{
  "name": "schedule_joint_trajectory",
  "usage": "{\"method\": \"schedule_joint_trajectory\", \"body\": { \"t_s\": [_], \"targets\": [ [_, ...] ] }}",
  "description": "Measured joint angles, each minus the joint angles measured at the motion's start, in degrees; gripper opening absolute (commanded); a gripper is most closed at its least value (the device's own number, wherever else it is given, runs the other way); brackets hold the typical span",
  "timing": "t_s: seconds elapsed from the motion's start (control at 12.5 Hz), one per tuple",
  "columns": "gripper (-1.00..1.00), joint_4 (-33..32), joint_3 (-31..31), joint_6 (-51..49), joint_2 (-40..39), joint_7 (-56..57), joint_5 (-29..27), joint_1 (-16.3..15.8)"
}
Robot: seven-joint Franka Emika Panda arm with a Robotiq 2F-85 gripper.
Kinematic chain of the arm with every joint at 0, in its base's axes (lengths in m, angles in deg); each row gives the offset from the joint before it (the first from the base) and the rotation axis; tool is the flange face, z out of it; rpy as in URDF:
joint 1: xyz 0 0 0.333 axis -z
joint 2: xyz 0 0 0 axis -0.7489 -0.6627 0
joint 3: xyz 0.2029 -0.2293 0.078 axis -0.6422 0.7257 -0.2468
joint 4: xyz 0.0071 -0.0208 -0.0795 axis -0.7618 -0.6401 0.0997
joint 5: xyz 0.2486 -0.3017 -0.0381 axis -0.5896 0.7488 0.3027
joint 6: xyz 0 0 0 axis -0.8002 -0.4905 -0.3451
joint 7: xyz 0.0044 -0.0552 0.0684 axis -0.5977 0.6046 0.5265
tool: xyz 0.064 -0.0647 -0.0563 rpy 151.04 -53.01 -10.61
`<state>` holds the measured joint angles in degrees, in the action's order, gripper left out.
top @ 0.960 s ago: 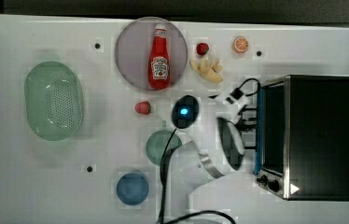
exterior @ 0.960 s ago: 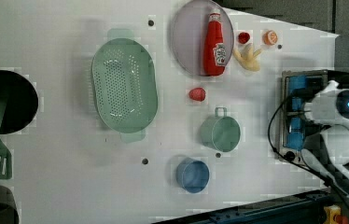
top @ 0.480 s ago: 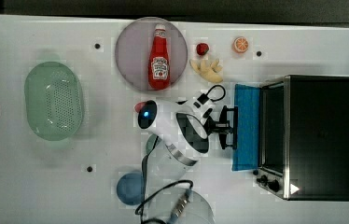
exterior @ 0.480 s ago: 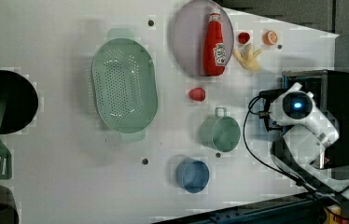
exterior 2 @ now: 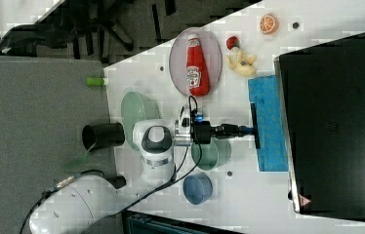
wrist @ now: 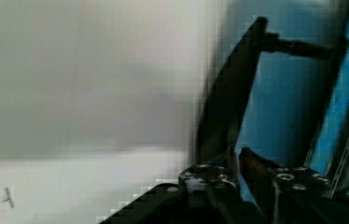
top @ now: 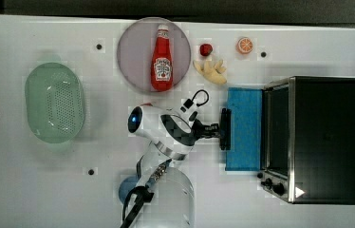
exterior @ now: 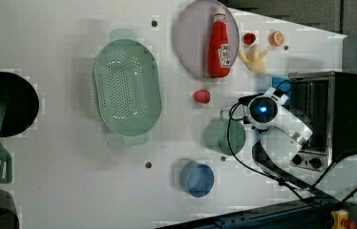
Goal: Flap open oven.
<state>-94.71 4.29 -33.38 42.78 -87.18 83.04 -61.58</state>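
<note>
Top view: white table (top: 33, 190); boxy black-topped oven (top: 327, 137) at the frame's right, its blue glass door (top: 244, 128) folded flat toward centre. Gripper (top: 220, 129), jaws narrowed on the door's black bar handle (top: 225, 129). Left view, lower right: oven front with black knobs (exterior: 305, 161) and open cavity, which the right view's black top hides. Perforated green oval colander (top: 54, 102), left. Round grey plate (top: 133, 52), upper centre, bearing a glossy red ketchup bottle (top: 161, 61).
</note>
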Motion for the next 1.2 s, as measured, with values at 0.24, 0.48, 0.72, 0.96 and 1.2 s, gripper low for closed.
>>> {"method": "schedule_joint_trajectory", "body": {
  "t_s": [0.24, 0.48, 0.72, 0.96, 1.2],
  "targets": [
    [-0.65, 0.6, 0.1, -0.1, -0.8, -0.7, 0.1, -0.4],
    [-0.65, 0.8, 0.2, 1.2, -0.7, -1.5, -1.7, 0.2],
    [-0.65, 0.6, 1.0, 3.6, 3.1, -2.0, -17.7, 1.9],
    [-0.65, 1.0, 0.8, 1.2, 14.0, -2.4, -38.7, 2.3],
    [-0.65, 4.7, 1.3, -10.2, 29.0, -2.4, -48.8, 2.0]
  ]
}}
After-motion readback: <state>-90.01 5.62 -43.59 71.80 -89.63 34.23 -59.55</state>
